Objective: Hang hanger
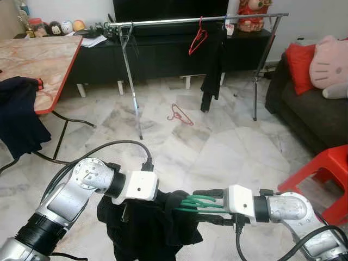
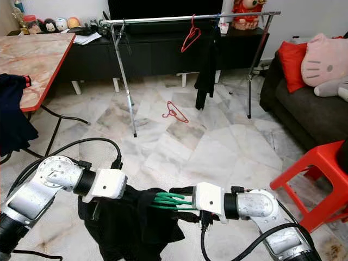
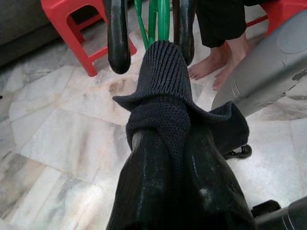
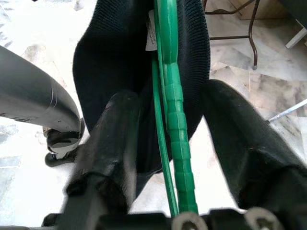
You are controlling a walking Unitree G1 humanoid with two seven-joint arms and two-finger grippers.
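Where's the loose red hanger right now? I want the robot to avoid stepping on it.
In the left eye view, the red hanger lies on the marble floor ahead, under the clothes rail, near the hanging black garment.
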